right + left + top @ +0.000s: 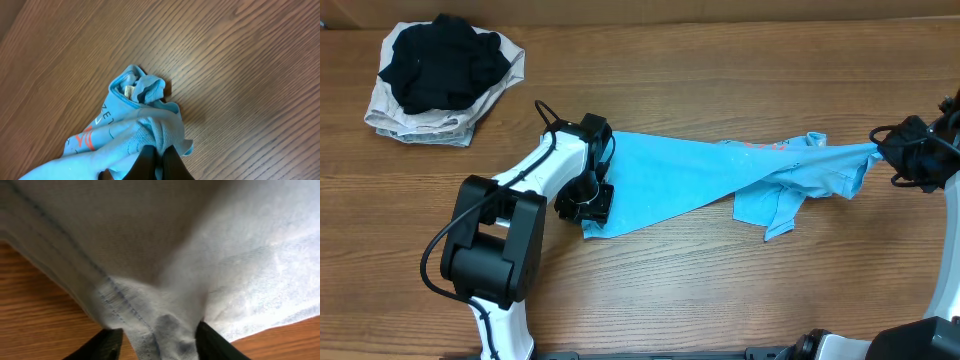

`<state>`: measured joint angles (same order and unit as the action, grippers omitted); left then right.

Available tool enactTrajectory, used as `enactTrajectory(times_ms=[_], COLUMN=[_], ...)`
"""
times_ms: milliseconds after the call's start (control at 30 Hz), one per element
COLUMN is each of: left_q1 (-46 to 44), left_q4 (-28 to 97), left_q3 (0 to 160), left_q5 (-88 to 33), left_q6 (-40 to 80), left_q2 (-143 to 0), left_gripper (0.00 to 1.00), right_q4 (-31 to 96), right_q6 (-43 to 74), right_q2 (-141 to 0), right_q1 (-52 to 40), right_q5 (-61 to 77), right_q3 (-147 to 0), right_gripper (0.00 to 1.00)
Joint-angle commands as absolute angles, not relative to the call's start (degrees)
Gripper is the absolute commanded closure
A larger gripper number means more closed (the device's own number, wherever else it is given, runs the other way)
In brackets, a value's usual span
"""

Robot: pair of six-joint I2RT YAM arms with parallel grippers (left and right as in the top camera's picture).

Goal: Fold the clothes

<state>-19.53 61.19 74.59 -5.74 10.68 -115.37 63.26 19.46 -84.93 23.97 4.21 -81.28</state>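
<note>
The sky-blue T-shirt (680, 170) is being stretched out, with the left gripper (588, 207) closing on its left and its right clamped by the right gripper (880, 152); flattening is probably being called for next.

Wooden counter (720, 290), brown grain, fills the whole view. Blue shirt (670, 175) lies mid-counter, left part spread flat, right part bunched and twisted, narrowing to a point at far right. Folded beige cloth (390, 118) sits at the back-left corner, well apart from the shirt, with a black garment (445, 60) heaped on top.
</note>
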Motion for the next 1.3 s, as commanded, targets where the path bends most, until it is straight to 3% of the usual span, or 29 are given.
enactTrajectory(times_ms=[0,100,433,1000,1267], left_q1=[-21.74,-23.05,-19.42,-5.93,-5.15], left_q4=[59.53,59.53,67.11,96.82,96.73], left_q3=[72.18,72.03,82.56,163.02,176.77], left_q5=[-6.68,-6.63,-5.32,-5.39,-0.89], left_q6=[10.52,10.52,10.24,8.01,10.96], left_q2=[-116.57,-116.57,-116.42,-115.96,-106.69], left_gripper=[0.70,0.96,0.96,0.96,0.96], right_q4=[62.89,62.92,63.81,78.67,90.96], right_q6=[19.44,19.42,17.78,16.27,13.43], right_q2=[-84.99,-84.99,-84.47,-77.06,-74.46], right_q1=[24.08,24.08,24.08,25.41,33.41], right_q5=[4.14,4.14,7.18,7.60,7.75], right_q3=[-81.21,-81.21,-82.13,-108.12,-127.46], right_gripper=[0.96,0.96,0.96,0.96,0.96])
